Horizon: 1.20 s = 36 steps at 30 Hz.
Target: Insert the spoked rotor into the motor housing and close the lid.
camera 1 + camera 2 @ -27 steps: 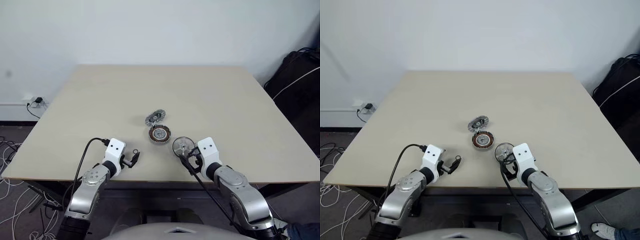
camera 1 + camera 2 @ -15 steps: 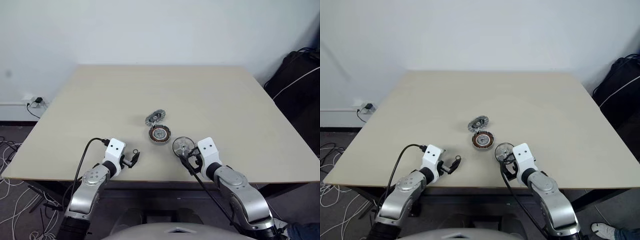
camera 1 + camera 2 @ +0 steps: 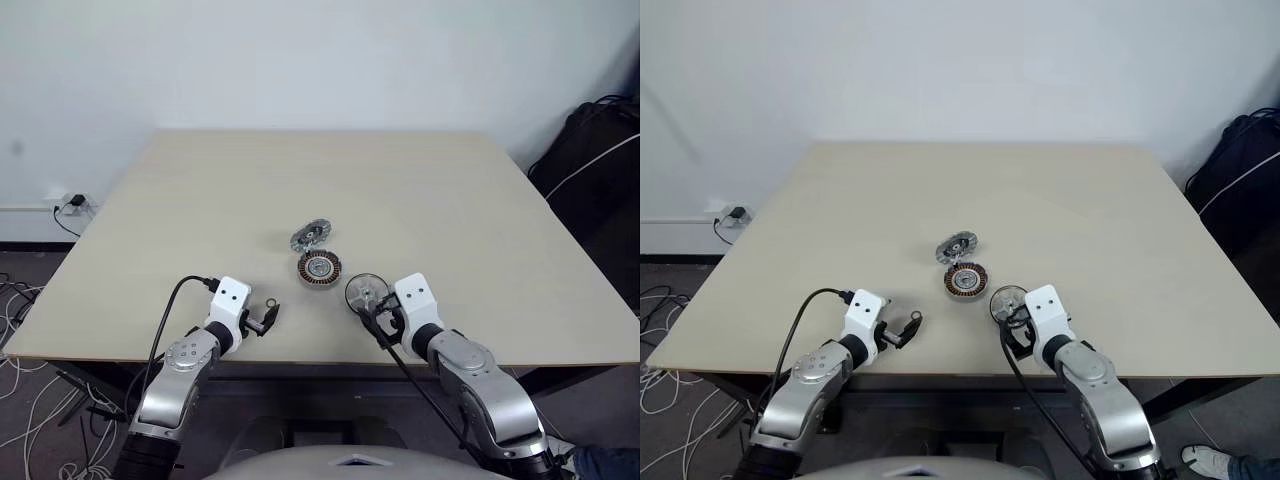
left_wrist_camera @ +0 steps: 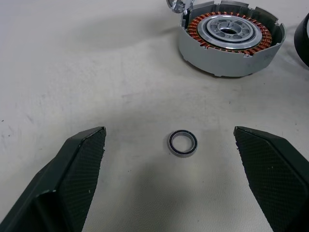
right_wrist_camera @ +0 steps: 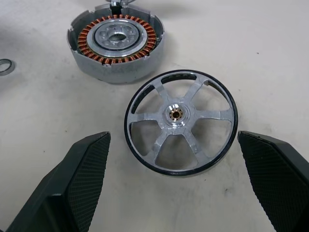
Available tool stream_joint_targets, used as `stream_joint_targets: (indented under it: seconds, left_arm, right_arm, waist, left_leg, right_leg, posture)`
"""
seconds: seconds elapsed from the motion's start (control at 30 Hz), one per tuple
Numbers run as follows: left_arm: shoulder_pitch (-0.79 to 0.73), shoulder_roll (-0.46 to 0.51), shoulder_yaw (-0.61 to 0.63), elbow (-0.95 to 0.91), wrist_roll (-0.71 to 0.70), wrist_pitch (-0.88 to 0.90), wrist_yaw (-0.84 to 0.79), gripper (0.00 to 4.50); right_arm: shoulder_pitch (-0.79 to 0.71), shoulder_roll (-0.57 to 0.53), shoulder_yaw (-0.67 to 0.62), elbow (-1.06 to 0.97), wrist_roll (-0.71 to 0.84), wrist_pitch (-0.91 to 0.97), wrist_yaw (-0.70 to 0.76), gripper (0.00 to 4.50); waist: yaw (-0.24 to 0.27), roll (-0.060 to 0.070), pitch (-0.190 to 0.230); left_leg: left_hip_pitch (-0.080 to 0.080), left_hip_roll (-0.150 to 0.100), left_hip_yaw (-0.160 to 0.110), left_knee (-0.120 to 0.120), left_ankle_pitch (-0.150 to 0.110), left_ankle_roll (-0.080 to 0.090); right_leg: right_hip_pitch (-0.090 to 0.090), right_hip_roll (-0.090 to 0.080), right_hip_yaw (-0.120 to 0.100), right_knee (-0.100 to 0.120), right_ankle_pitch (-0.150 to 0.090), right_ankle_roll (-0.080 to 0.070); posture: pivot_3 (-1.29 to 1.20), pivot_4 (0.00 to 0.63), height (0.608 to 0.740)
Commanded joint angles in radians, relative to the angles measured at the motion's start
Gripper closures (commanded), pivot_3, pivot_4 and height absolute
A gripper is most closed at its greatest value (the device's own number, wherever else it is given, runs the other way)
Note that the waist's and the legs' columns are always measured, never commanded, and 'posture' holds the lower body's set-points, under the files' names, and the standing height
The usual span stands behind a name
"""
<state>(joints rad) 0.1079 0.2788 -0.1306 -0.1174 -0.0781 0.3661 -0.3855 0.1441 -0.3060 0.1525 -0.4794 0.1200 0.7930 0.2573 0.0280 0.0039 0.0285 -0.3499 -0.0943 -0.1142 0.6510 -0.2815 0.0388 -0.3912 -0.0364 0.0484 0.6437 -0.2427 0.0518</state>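
bare table [image 3: 440,200] beyond, motor housing [image 3: 318,267] centre

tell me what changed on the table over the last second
Nothing visibly changed. The left hand and right hand hover open and empty over the table's near edge; the spoked rotor, motor housing, lid and small ring lie where they were.

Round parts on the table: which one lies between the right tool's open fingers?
The spoked rotor: dark rim, silver spokes. The copper-wound housing and lid lie beyond it.
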Motion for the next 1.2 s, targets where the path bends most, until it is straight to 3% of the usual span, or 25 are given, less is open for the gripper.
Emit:
stream_joint_targets:
  seconds: [0.03,0.3,0.97,1.07,1.2]
  left_arm:
    - [-0.009,0.001,0.004,-0.042,0.003,-0.002,0.004,0.03]
    - [-0.025,-0.018,0.001,-0.024,0.000,0.014,0.021,0.03]
    - [-0.216,-0.059,-0.059,0.294,0.091,-0.001,0.032,0.03]
    - [-0.211,-0.054,-0.065,0.294,0.096,0.017,0.027,0.61]
    - [-0.181,-0.038,-0.065,0.262,0.093,0.033,0.019,1.99]
  right_arm:
    - [-0.015,0.002,0.002,-0.017,-0.004,-0.019,0.000,0.00]
    - [-0.020,0.010,0.005,-0.014,-0.003,-0.019,-0.005,0.00]
    - [-0.030,0.014,0.005,-0.011,-0.007,-0.021,-0.006,0.00]
    - [-0.024,0.016,0.002,-0.016,-0.007,-0.021,-0.011,0.00]
    - [-0.014,0.022,-0.003,-0.023,-0.006,-0.022,-0.020,0.00]
  waist:
    - [0.000,0.000,0.000]
    - [0.000,0.000,0.000]
    - [0.001,0.000,0.000]
    - [0.001,0.000,-0.001]
    - [0.000,0.000,-0.002]
  left_leg:
    - [0.000,0.000,0.000,0.000,0.000,0.000]
    - [0.000,0.000,0.000,0.000,0.000,0.000]
    - [0.000,0.000,0.000,0.000,0.001,0.000]
    - [0.000,0.000,0.000,0.000,0.001,0.000]
    - [0.001,0.000,0.000,0.000,0.001,0.000]
  right_leg:
    - [0.000,0.000,0.000,0.000,0.000,0.000]
    - [0.000,0.000,0.000,0.000,0.000,0.000]
    - [0.000,0.000,0.000,0.000,0.001,0.001]
    - [0.000,0.000,0.000,0.000,0.001,0.001]
    - [0.000,0.000,0.000,0.001,0.001,0.001]
  posture:
    - [0.00,0.000,0.740]
    - [0.00,0.000,0.740]
    - [0.00,0.000,0.740]
    - [0.00,0.000,0.740]
    - [0.00,0.000,0.740]
